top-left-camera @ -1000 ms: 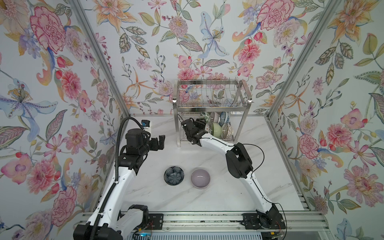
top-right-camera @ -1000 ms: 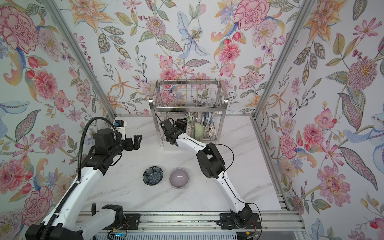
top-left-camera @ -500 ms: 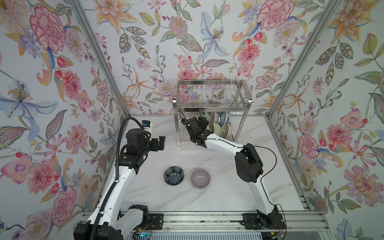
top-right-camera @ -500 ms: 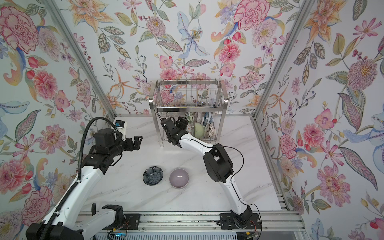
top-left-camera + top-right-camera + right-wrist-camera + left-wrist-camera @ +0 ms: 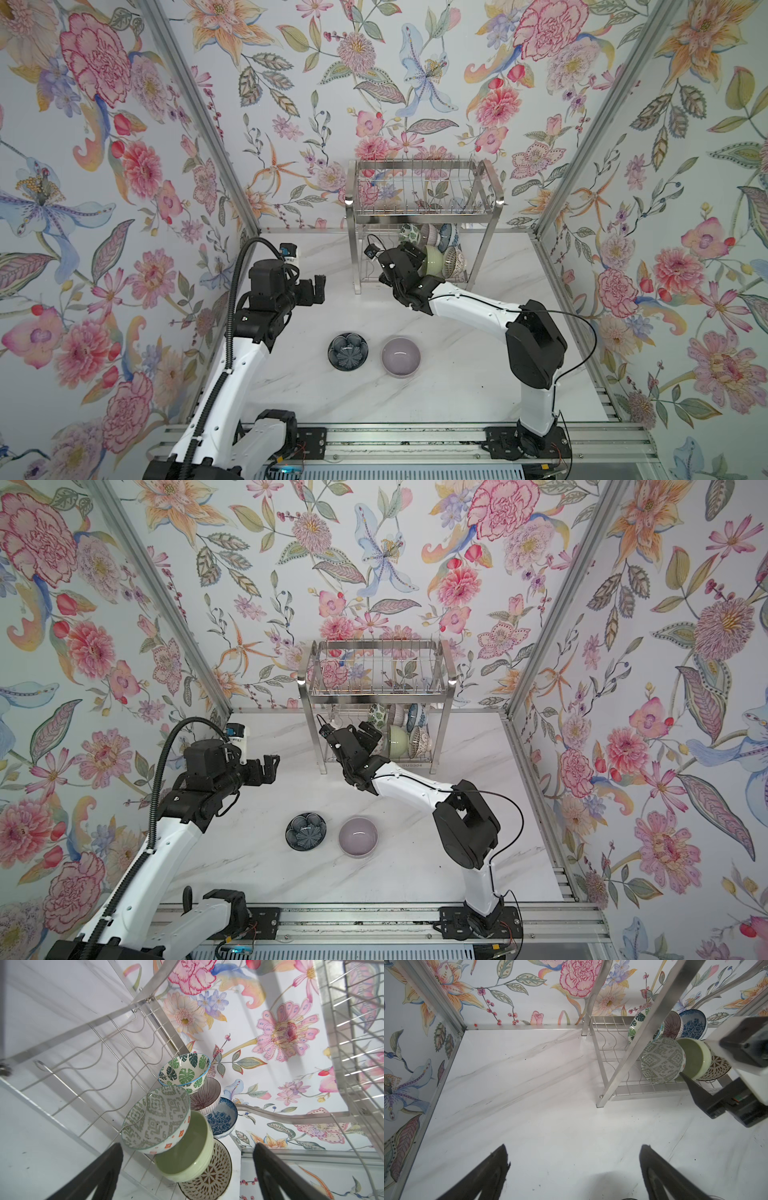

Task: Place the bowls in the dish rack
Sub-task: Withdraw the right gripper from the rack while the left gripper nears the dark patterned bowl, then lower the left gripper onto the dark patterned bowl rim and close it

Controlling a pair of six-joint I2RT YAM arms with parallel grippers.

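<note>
Fingers (image 5: pixel 99 1172) of the right gripper (image 5: pixel 188 1145) stand wide apart, clamped on nothing. They point into the lower shelf of the rack (image 5: pixel 83 1028) from its front. In both top views this gripper (image 5: pixel 415 259) (image 5: pixel 371 737) sits under the rack's upper tier, just beside the green bowl (image 5: pixel 434 259). Whether a fingertip touches any bowl I cannot tell.

Six bowls stand on edge on the rack's lower shelf, in the half on the right in the top views, with their mouths turned toward the rack's other end. The row at the rack's back holds the leaf bowl (image 5: pixel 185 1072), the ribbed bowl (image 5: pixel 203 1097) and the blue bowl (image 5: pixel 222 1118). The row at its front holds the geometric bowl (image 5: pixel 162 1109), the green bowl and the lattice bowl (image 5: pixel 212 1178), each overlapping the next. The right gripper hides the geometric bowl in both top views.

Two more bowls sit upright on the table (image 5: pixel 457 395) in front of the rack, well apart from it. They are the dark bowl (image 5: pixel 348 351) (image 5: pixel 306 832) and the lilac bowl (image 5: pixel 401 357) (image 5: pixel 358 837), just beside each other and not touching.

The left gripper (image 5: pixel 313 289) (image 5: pixel 574 1147) hangs above the table, left of the rack's front-left leg and apart from it. It faces the rack with its fingers wide apart, holding nothing.
</note>
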